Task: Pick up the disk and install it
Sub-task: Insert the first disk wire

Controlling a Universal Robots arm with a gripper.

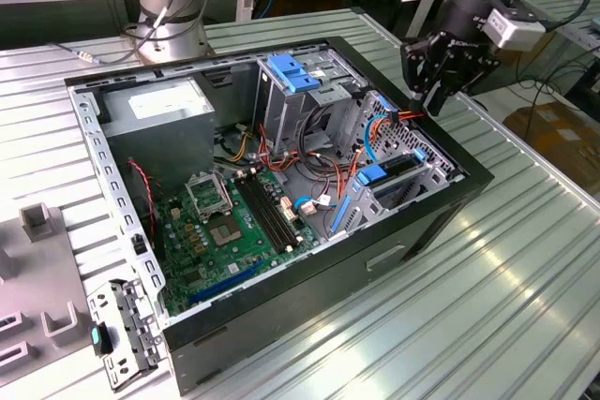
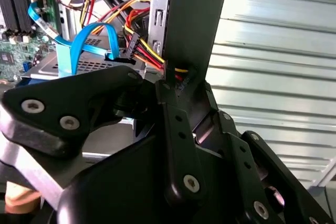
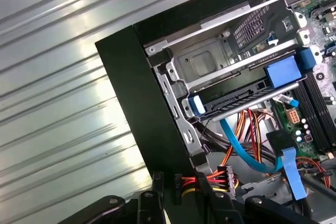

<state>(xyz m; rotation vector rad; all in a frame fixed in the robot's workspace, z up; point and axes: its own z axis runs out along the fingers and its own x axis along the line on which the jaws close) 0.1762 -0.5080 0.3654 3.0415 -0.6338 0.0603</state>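
While the black hand (image 1: 433, 100) is hanging over the far corner of the open computer case (image 1: 309, 325), on the exterior view's right, its jointed metal links are crowding both wrist views, and its fingers are partly open, but I cannot tell whether they are gripping anything. Its tip is sitting just above the case's black rim, close to a bundle of red, yellow and black wires ending in a dark connector (image 3: 223, 176). Just inside the case from that corner, the disk (image 3: 239, 98) is standing on edge in a perforated grey steel drive cage (image 3: 210, 64), its dark edge showing between blue plastic frame tabs (image 3: 283, 71). A glossy blue ribbon-like cable (image 3: 239, 148) is curving beside the cage toward the green motherboard (image 1: 230, 231), which is filling the case's floor. Against the case's opposite wall, a boxy grey power supply (image 1: 155, 114) with a pale sticker is resting. Underneath the case, the ribbed, shiny aluminium tabletop (image 1: 525, 269) is catching bright reflections along its grooves.
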